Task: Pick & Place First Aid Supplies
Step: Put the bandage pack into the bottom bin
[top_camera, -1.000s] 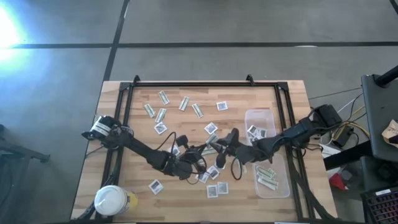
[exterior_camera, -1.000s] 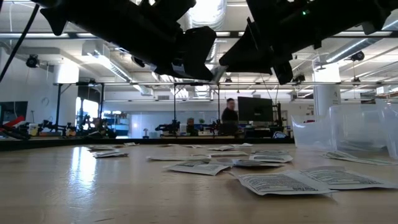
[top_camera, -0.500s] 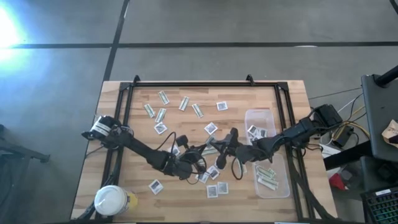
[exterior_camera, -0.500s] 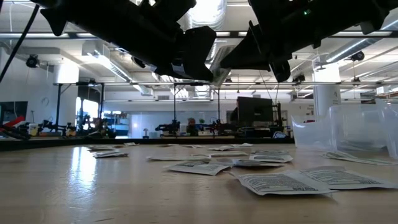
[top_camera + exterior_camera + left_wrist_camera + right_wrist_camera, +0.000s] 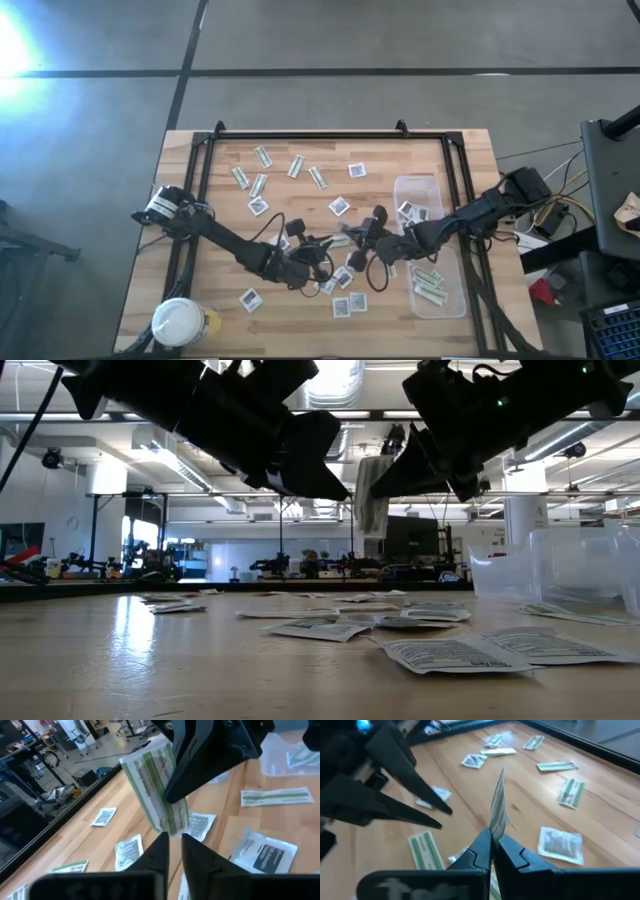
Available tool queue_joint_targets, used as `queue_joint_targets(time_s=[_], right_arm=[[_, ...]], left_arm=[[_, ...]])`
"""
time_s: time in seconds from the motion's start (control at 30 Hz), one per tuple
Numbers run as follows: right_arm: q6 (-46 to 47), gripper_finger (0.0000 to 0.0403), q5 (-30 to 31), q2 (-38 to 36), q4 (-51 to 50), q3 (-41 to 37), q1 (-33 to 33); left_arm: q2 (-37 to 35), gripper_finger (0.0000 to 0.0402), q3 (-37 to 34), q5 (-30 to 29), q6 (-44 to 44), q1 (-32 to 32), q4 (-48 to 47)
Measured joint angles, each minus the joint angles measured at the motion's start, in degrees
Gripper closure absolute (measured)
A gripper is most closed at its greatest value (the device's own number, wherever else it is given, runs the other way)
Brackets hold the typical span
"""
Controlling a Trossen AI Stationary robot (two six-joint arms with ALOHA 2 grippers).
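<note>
Table (image 5: 470, 150) carries scattered first aid packets (image 5: 349, 306) beneath and around both hands; clear tub (image 5: 438, 290) lies behind the right hand, toward that arm's base, with green-and-white strips in it; left hand (image 5: 171, 851) sits mid-table beside the strip, fingers slightly parted, not gripping it; right hand (image 5: 493, 844) faces it, fingers pressed together, pinching a green-and-white strip (image 5: 155, 787) held upright above the table.

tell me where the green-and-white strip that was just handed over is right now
The green-and-white strip is held up in the air by the right gripper, over mid-table just left of the clear tubs, with the left gripper beside it.
</note>
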Motion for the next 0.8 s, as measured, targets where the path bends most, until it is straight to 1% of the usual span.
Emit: queue_joint_targets(time_s=[0.2, 0.33, 0.6, 0.7, 0.8], right_arm=[[0.4, 0.0395, 0.1, -3.8, -8.4, 0.0, 0.6], [0.6, 0.0395, 0.1, -9.2, -15.8, 0.0, 1.3], [0.6, 0.0395, 0.1, -22.3, -29.9, 0.0, 1.6], [0.6, 0.0394, 0.0, -27.1, -34.3, 0.0, 1.6], [1.0, 0.0394, -0.4, -32.1, -38.8, 0.0, 1.6]], left_arm=[[0.0, 0.0288, 0.0, 0.0, -0.6, 0.0, -0.7], [-0.5, 0.0264, 0.0, 0.0, -1.6, 0.0, -1.0], [-2.9, 0.0262, 0.0, 0.2, -5.0, -0.1, -4.4], [-4.2, 0.0264, 0.0, 0.9, -7.1, -0.1, -8.0], [-6.4, 0.0264, 0.0, 1.2, -10.0, -0.1, -14.1]])
